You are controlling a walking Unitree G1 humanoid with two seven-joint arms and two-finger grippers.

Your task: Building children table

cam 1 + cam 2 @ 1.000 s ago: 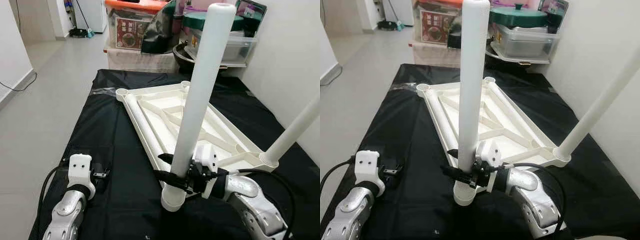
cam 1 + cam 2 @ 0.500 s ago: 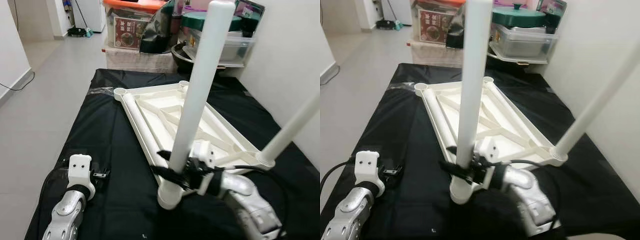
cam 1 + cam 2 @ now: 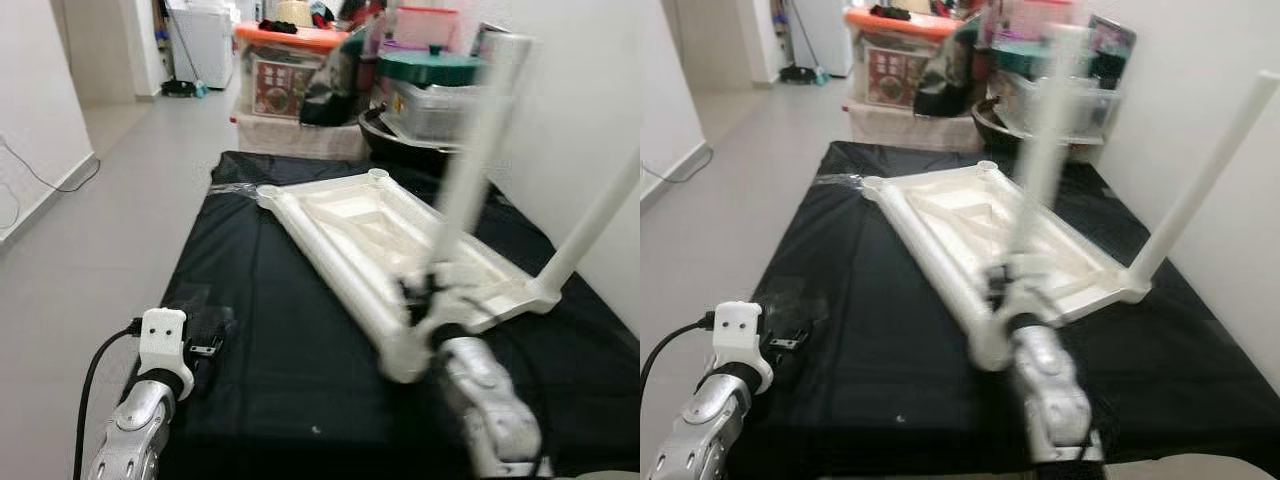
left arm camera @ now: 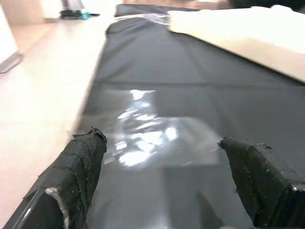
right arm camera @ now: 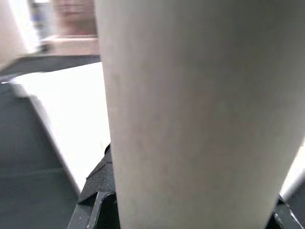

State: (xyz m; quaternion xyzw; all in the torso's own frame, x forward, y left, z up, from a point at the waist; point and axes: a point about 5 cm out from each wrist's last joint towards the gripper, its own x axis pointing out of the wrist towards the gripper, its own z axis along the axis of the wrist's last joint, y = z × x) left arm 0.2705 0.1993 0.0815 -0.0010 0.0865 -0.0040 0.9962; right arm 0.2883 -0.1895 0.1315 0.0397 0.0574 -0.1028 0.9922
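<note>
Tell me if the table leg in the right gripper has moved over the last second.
Yes. The table leg in the right gripper has tipped rightward: it now passes right of the tabletop's far corner, not across it.

- A black sheet [image 3: 290, 330] covers the low surface, and the grey floor [image 3: 110, 200] is beside it on the left
- A white table top [image 3: 380, 235] lies upside down on the sheet
- A shiny clear plastic patch [image 4: 152, 138] lies flat on the sheet near its left edge
</note>
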